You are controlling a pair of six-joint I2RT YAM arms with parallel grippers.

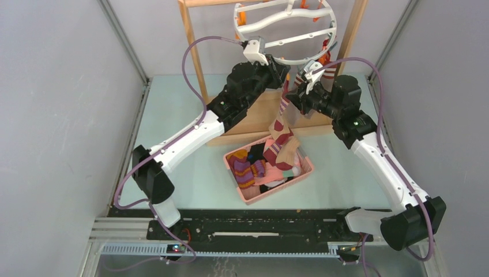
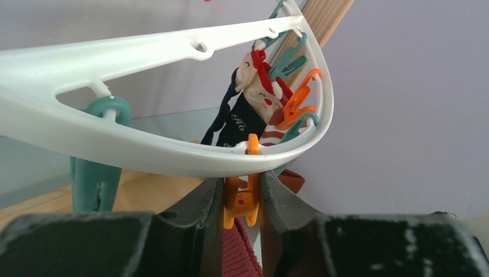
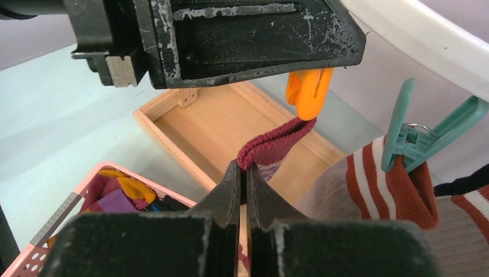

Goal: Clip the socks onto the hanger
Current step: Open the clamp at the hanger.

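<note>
The white ring hanger (image 1: 277,57) hangs from the wooden rack at the back. Just under its rim (image 2: 144,153), my left gripper (image 2: 241,184) is shut on an orange clip (image 2: 242,202), squeezing its handles. A maroon sock (image 3: 277,141) has its cuff pinched in my shut right gripper (image 3: 243,167), and the cuff's edge reaches up to the orange clip's mouth (image 3: 308,92). The rest of that sock (image 1: 281,124) dangles toward the basket. A navy Santa sock (image 2: 242,115) and a rust-white striped sock (image 3: 369,184) hang from other clips.
A pink basket (image 1: 305,167) with several socks sits mid-table below the grippers. The rack's wooden base tray (image 3: 230,127) lies under the hanger, with posts on either side (image 1: 190,40). Teal clips (image 2: 95,179) (image 3: 415,135) hang close by on the rim.
</note>
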